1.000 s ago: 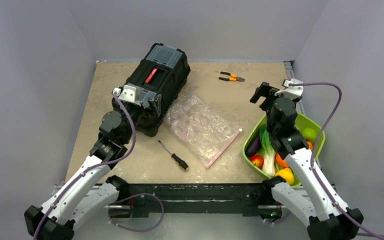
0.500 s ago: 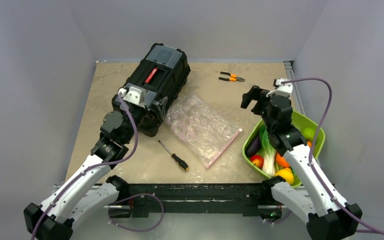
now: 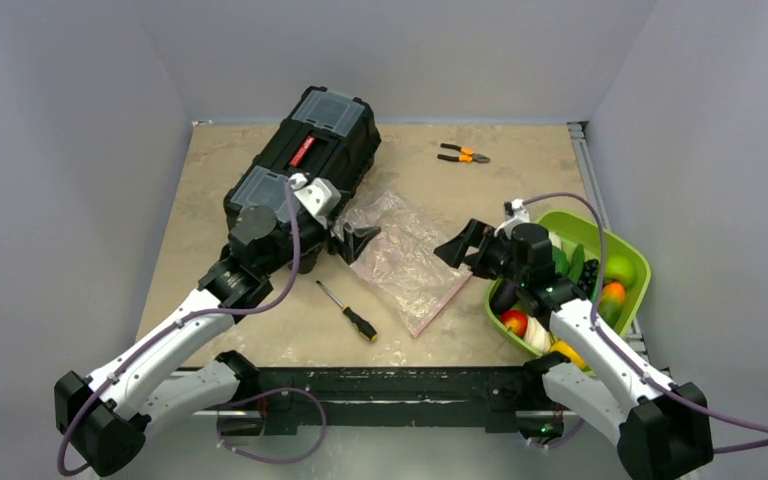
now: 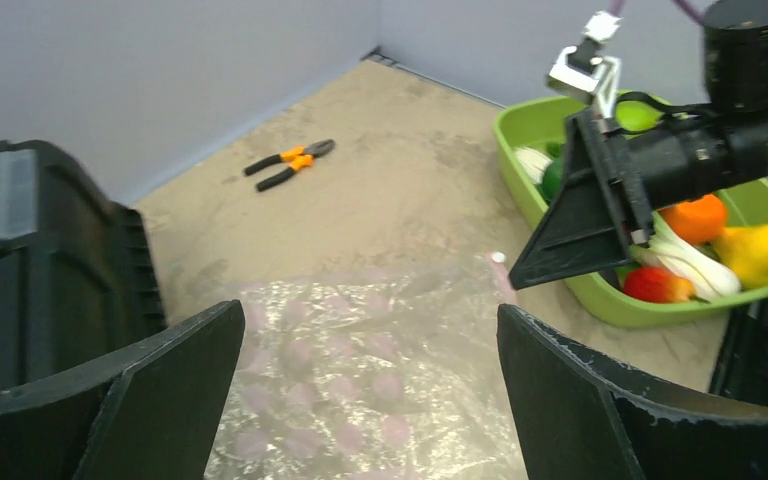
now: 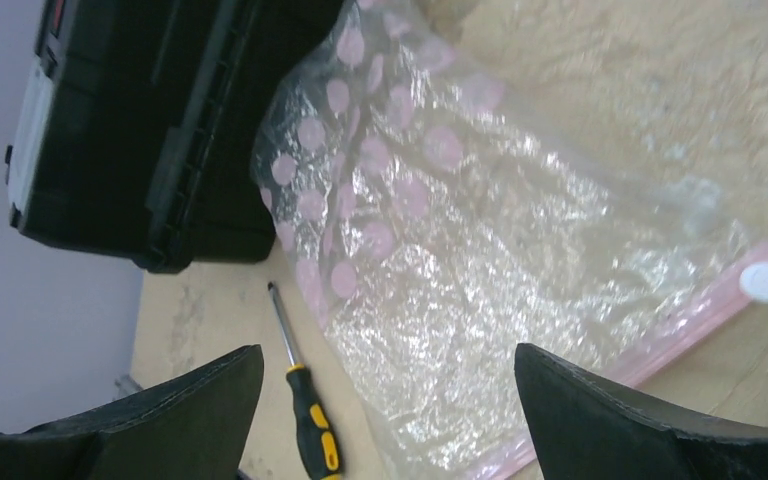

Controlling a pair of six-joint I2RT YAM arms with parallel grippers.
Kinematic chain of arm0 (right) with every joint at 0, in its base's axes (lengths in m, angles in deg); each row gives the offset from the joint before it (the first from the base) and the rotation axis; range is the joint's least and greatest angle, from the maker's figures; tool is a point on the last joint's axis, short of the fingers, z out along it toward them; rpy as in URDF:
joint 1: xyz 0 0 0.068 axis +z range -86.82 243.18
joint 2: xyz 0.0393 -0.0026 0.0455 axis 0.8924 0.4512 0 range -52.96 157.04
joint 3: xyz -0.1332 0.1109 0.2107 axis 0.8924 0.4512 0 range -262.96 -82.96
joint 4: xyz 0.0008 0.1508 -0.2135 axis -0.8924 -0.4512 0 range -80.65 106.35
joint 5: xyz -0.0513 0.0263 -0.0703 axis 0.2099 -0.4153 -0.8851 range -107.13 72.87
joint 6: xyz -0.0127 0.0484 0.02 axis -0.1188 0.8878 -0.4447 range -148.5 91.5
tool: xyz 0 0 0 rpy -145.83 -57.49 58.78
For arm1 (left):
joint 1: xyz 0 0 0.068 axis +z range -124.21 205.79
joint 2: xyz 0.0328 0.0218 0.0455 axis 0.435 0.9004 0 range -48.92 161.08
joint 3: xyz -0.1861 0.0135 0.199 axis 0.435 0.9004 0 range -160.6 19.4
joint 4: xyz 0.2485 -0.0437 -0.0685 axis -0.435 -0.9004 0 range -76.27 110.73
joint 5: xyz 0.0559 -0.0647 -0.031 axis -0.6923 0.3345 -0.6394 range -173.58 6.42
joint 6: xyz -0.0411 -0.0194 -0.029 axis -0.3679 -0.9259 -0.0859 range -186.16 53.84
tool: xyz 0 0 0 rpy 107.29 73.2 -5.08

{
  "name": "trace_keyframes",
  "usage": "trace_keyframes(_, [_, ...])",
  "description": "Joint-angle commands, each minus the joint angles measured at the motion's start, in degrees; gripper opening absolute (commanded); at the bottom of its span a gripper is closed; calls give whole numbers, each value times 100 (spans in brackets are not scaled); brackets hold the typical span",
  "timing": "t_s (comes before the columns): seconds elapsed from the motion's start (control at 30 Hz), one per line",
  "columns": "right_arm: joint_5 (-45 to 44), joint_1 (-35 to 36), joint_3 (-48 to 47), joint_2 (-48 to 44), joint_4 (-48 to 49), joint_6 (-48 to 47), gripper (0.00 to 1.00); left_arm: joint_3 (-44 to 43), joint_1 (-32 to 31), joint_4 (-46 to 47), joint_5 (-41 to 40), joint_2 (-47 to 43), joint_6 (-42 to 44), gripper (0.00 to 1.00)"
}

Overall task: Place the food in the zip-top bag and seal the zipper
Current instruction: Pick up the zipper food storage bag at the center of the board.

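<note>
Over the table in the top view, the empty zip-top bag [image 3: 400,262] lies flat between the black toolbox [image 3: 305,160] and the lime-green bowl [image 3: 636,285] holding the food [image 3: 615,270]. The left gripper [image 3: 355,240] and right gripper [image 3: 465,248] are poised at opposite sides, likely so 1 can pin the film while the other works its mouth. Through the left wrist camera, that gripper's 2 fingers [image 4: 160,390] stand wide apart holding nothing, framing the bag just below. Through the right wrist camera, the fingers [image 5: 160,410] are likewise spread wide and empty above the bag, whose pink zipper [image 5: 690,333] runs along the bowl-side edge.
</note>
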Motion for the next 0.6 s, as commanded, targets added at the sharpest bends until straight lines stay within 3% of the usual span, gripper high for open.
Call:
trace_keyframes(0.0, [-181, 413, 283, -215, 132, 748, 99, -364, -414, -301, 369, 180, 329, 97])
trace_keyframes(0.3, [-3284, 2353, 177, 461, -1136, 2664, 99, -518, -894, -812, -376, 388, 963, 97])
trace_keyframes(0.43, [-3683, 2769, 328, 734, -1130, 3471, 99, -526, -934, -814, -410, 401, 1022, 97])
trace_keyframes(0.57, [-3653, 2848, 515, 869, -596, 3708, 99, -535, -938, -814, -456, 394, 1052, 97])
